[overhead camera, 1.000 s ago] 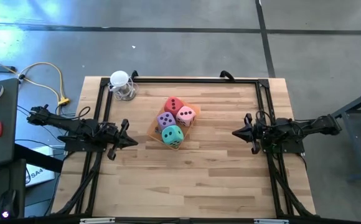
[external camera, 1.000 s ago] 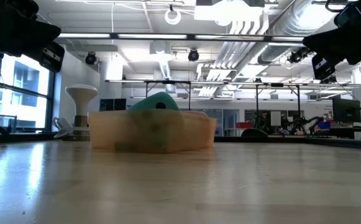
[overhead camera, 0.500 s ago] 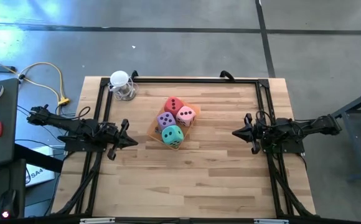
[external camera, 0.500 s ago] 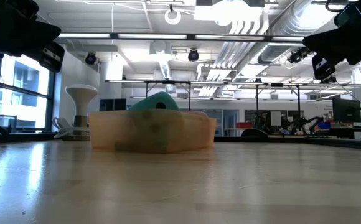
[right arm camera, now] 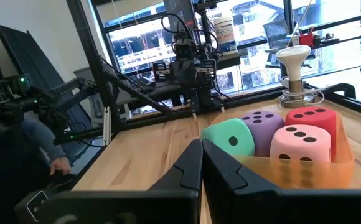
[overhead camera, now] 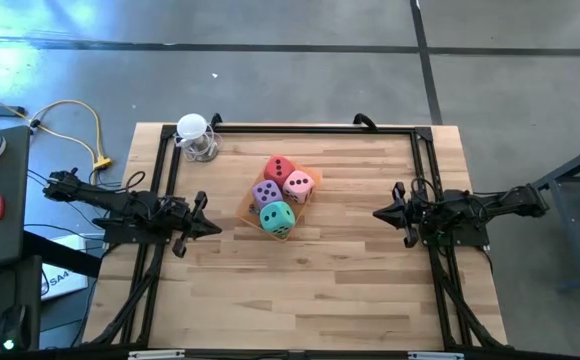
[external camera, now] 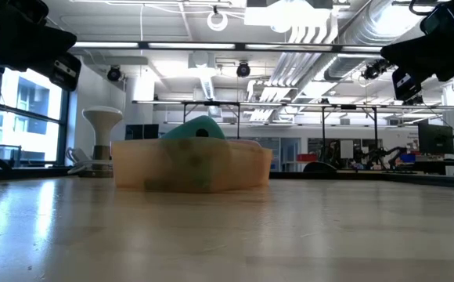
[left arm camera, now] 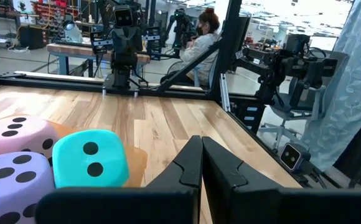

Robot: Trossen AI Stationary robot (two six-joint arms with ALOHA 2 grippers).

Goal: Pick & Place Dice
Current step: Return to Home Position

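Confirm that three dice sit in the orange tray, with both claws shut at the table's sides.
Wrong count: the high view shows four in the orange tray: pink die, red die, purple die, teal die. The left claw and right claw are shut at the table's sides.

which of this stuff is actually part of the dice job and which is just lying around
Part of the job:
- red die, pink die, purple die, teal die, all in the orange tray
- left gripper and right gripper, both shut and empty, at opposite table sides

Just lying about:
- white stand at a table corner on the left arm's side
- yellow cable on the floor off the table
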